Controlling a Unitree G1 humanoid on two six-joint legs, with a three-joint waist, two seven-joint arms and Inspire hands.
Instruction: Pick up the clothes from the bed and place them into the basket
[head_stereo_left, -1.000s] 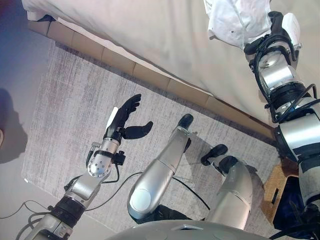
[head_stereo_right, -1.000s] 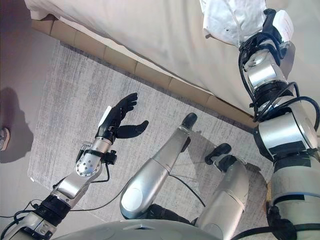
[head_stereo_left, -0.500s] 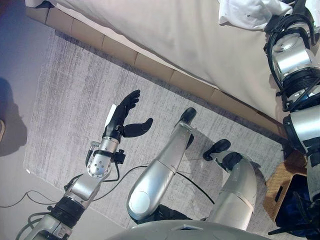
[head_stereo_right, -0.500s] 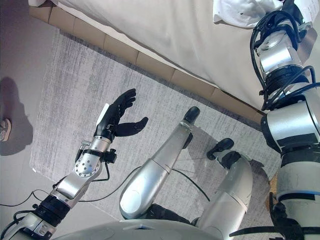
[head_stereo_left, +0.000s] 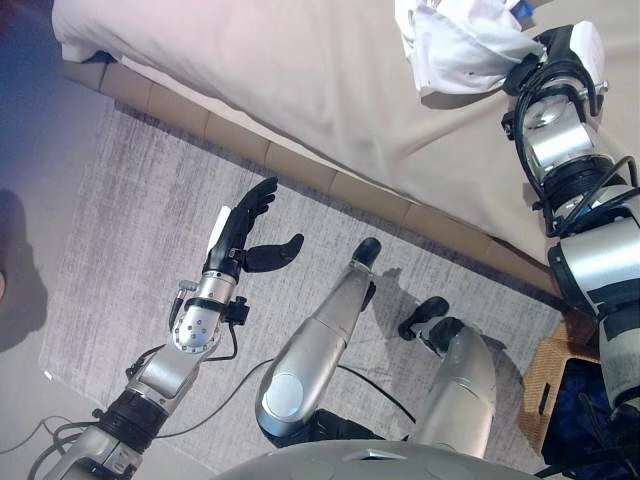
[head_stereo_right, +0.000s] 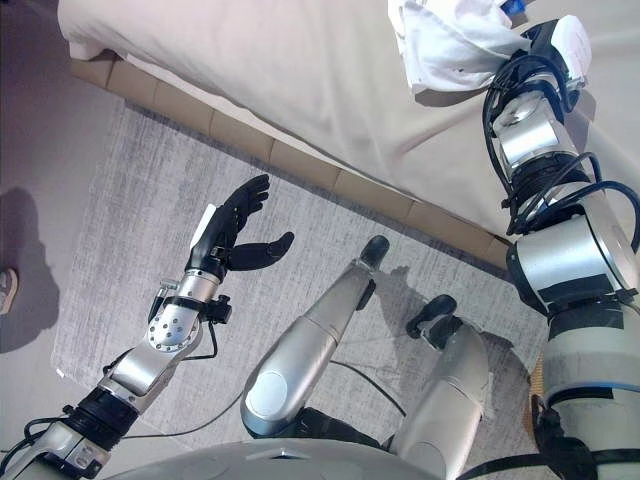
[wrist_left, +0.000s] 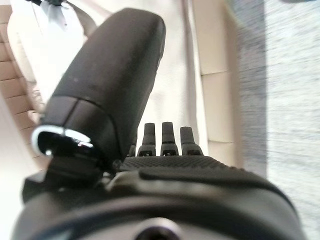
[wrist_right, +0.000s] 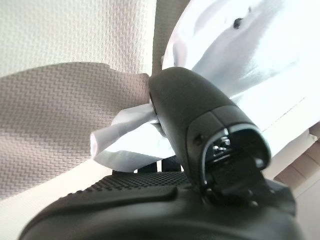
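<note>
White garment now bunched higher off bed — we read right robot hand pinching it, lift underway. Left robot hand idle, fingers straight. Right hand opens next.

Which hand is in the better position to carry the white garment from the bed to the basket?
The right hand: its thumb pinches the white garment on the bed, and the basket stands on its side. The left hand is open over the rug.
</note>
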